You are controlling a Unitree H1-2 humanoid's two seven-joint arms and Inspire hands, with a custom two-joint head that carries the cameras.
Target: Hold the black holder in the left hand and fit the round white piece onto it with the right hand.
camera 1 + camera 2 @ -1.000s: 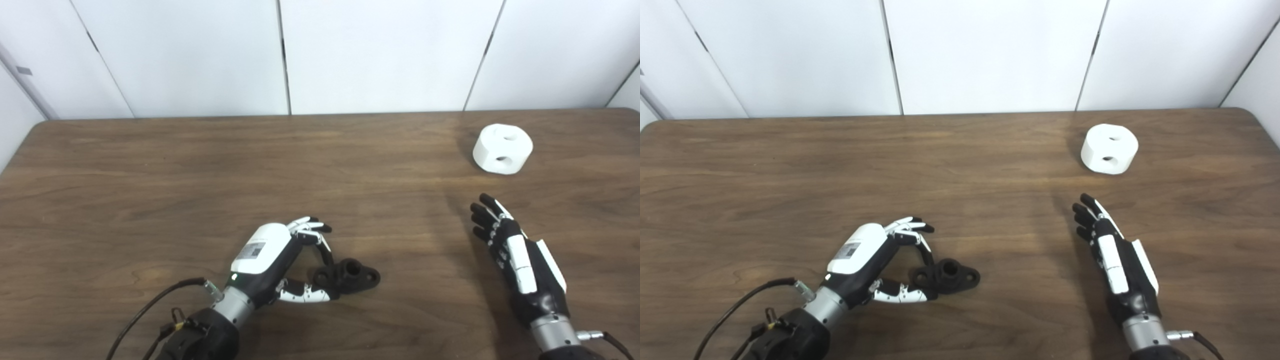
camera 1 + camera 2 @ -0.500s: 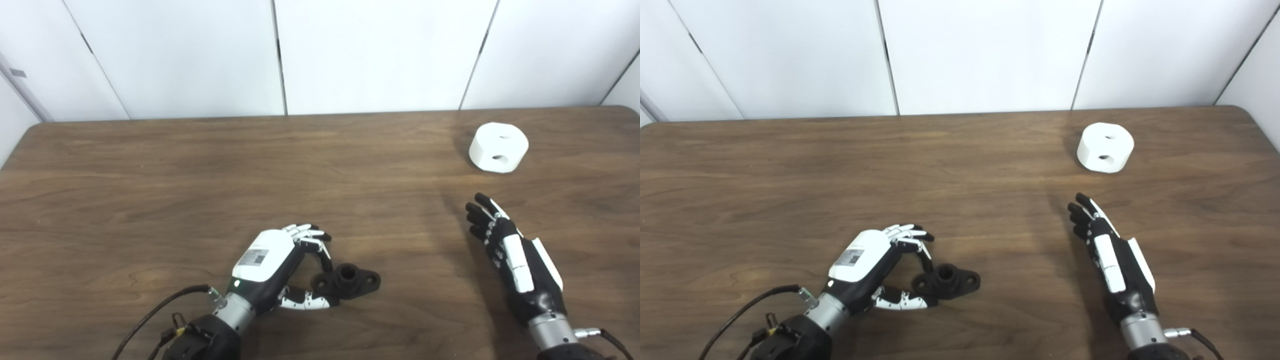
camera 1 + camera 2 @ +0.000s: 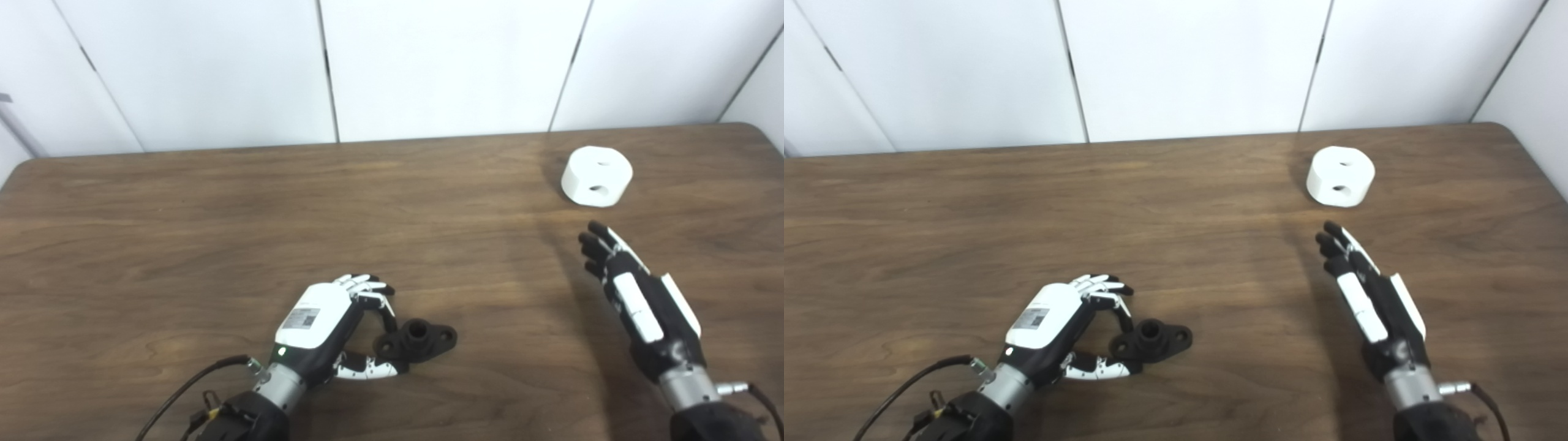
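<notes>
My left hand [image 3: 324, 324] sits low on the wood worktop [image 3: 184, 233], near front edge, fingers [image 3: 367, 288] curled round the left end of the black holder [image 3: 418, 339], thumb under/along its near side, fingertips at its far side. Looks like contact w/ the holder, but can't tell if it's a firm pinch; holder lies flat on the worktop, center boss w/ hole facing up. My right hand [image 3: 637, 294] is held flat, fingers straight & close together, pointing toward back-left, holding nothing. Round white piece [image 3: 596, 176] sits on the worktop at far right, well apart from the holder, just beyond my right fingertips, not touching; one hole on top, one on its side.
</notes>
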